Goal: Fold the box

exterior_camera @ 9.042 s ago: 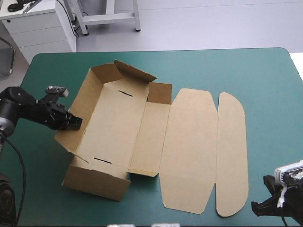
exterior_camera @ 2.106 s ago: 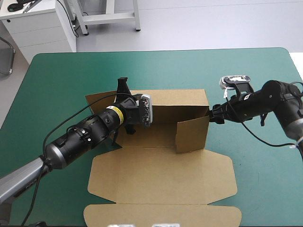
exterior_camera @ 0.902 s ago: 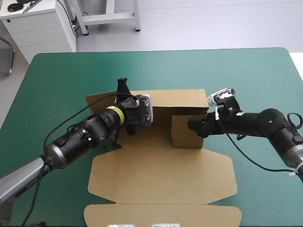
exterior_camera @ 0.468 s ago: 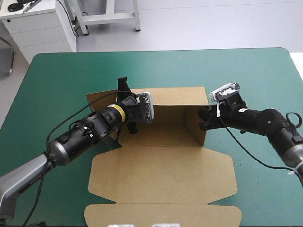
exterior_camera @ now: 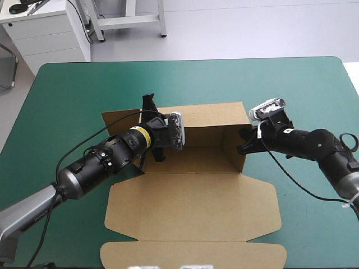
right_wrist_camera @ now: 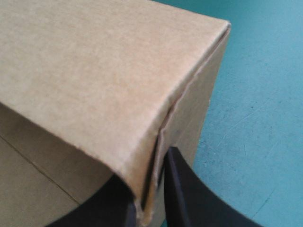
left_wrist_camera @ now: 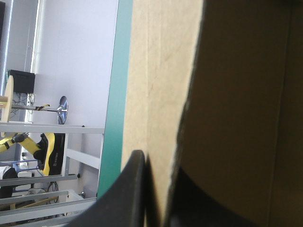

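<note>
Both pairs of broad black fin-shaped fingers are all but closed on cardboard. We see the left arm's fingers (left_wrist_camera: 129, 189) meeting around the edge of a raised wall. The thin sheet is pinched between them, its paler outer face on one side and its shaded inner face on the other. From above, the left gripper (left_wrist_camera: 158, 165) sits at the left part of the far wall, its arm stretched across that end of the tray. The right arm's fingers (right_wrist_camera: 187, 194) pinch the edge of the right end wall, where two layers of board lie together. The right gripper (right_wrist_camera: 147, 169) comes at it from outside the tray, over bare cover.

What they hold is the brown cardboard box (exterior_camera: 190, 202), a cut sheet partly formed into an open tray, lying around the middle of the teal-green tabletop (exterior_camera: 73, 89). We find the tray on the far side: its long far wall stands up, the right end wall stands up beside it, and the floor shows between them. One flap lies out past the left arm at the left end; we cannot tell how that end is tucked. Toward the near edge the wide lid lies flat, and its narrow rounded tuck flap reaches almost to the tabletop's near edge.
</note>
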`<move>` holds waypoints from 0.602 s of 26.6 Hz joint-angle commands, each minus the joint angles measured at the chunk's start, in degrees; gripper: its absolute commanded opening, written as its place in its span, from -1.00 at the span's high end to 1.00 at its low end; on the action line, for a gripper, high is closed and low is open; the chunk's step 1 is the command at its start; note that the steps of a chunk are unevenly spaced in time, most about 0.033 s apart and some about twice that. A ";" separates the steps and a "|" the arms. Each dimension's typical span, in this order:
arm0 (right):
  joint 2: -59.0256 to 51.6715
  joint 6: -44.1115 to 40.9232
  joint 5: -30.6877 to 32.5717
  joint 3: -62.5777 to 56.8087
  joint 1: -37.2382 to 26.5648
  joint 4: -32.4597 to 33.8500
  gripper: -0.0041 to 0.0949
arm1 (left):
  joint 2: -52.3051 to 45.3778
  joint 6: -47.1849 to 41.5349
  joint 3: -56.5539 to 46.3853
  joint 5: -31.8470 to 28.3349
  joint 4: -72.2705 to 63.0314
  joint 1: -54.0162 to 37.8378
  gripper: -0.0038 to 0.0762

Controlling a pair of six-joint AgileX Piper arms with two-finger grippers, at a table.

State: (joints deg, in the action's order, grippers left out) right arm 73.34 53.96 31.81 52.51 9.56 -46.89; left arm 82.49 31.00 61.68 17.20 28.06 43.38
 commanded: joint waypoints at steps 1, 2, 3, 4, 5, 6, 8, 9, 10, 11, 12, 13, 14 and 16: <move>-1.08 -6.24 -4.31 1.51 -0.03 6.16 0.91 | -0.01 -2.30 0.13 -1.04 -9.10 4.46 0.72; -1.08 -9.54 -6.09 1.51 -0.03 8.76 0.91 | -0.49 -2.30 0.59 -1.04 -9.10 5.01 0.64; -1.08 -13.03 -7.72 1.51 -0.03 11.28 0.91 | -1.26 -2.30 1.37 -0.90 -9.10 5.76 0.49; -1.08 -15.74 -8.83 1.51 -0.03 13.41 0.91 | -1.77 -2.30 1.93 -0.74 -9.10 6.09 0.38; -1.08 -19.07 -10.08 1.51 -0.03 16.10 0.91 | -2.33 -2.45 2.49 -0.41 -9.10 6.72 0.24; -1.08 -22.44 -11.12 1.51 -0.03 18.67 0.91 | -2.99 -2.55 3.51 0.20 -9.10 7.15 0.05; -1.08 -31.75 -12.82 1.51 -0.03 25.89 0.91 | -4.40 -3.21 6.13 2.51 -9.55 8.83 -0.31; -1.08 -34.21 -13.10 1.51 -0.03 27.63 0.91 | -4.76 -3.32 7.01 3.39 -9.63 9.11 -0.38; -1.08 -36.97 -13.20 1.51 -0.03 29.55 0.91 | -5.22 -3.57 7.66 3.87 -9.63 9.67 -0.41; -1.08 -39.00 -13.24 1.51 -0.03 31.24 0.91 | -5.68 -3.99 8.64 4.70 -9.63 10.44 -0.43; -1.08 -40.54 -13.24 1.51 -0.03 32.36 0.91 | -5.89 -4.08 9.19 5.22 -9.63 10.97 -0.43; -1.08 -41.24 -13.24 1.51 -0.03 33.24 0.91 | -6.49 -4.20 10.22 5.59 -9.63 12.25 -0.43; -1.08 -41.23 -13.24 1.51 -0.03 33.24 0.91 | -6.87 -4.20 10.33 5.59 -9.63 12.82 -0.42; -1.08 -41.11 -13.24 1.51 -0.03 33.24 0.91 | -7.27 -4.20 10.33 5.45 -9.15 13.87 -0.41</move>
State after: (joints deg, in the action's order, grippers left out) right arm 72.97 13.49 21.13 52.69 10.27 -16.81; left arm 77.75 27.70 69.90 25.12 18.94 55.67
